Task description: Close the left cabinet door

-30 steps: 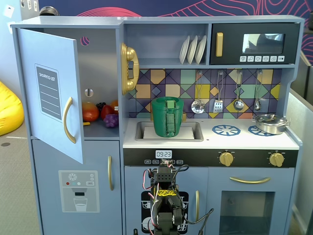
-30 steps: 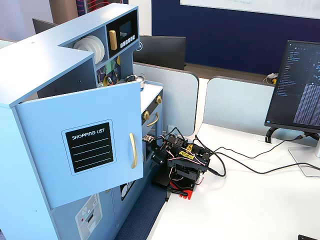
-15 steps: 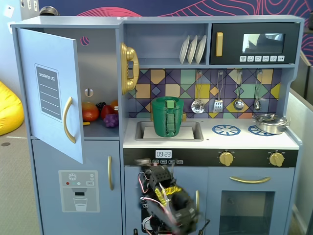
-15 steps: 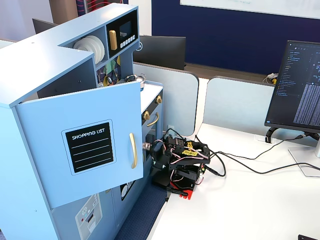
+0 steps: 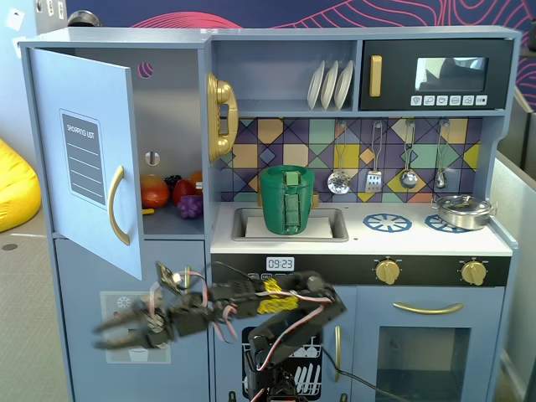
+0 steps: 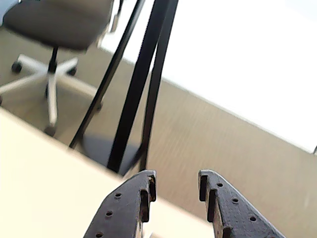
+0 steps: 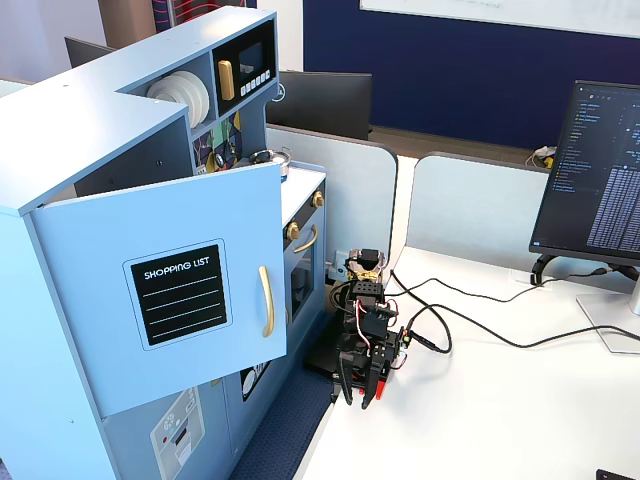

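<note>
Left cabinet door (image 7: pixel 170 290) swung open.

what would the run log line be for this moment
left cabinet door: open, swung out | gripper: open, empty, below the door, not touching | handle: untouched | task: not done

In a fixed view, the left cabinet door (image 5: pixel 84 159) stood swung outward at the toy kitchen's (image 5: pixel 435 251) upper left, with fruit (image 5: pixel 172 194) on the shelf behind it. The end effector (image 5: pixel 113 329) hung below the door, apart from it, left of the arm's base (image 5: pixel 280 368).
</note>
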Controlling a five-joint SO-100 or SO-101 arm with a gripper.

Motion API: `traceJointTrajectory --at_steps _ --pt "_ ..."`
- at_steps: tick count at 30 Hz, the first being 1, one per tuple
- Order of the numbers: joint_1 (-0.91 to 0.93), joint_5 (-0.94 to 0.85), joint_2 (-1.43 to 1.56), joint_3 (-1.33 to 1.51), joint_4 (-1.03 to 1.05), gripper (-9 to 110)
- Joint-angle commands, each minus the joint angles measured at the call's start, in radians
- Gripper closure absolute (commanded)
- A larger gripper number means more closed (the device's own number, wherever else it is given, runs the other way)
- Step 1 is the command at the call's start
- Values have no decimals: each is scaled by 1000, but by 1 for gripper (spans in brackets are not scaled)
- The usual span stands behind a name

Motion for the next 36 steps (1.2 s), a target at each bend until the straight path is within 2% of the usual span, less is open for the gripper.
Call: traceJointTrajectory --at_steps 1,5,9,25,36 --pt "5 -28 -288 -385 -103 101" --pt "48 -51 -479 -627 -60 101" --pt "109 -77 -552 -715 -8 101" --pt "379 -61 -437 -557 -14 101" --pt "578 -49 -387 -420 -137 101"
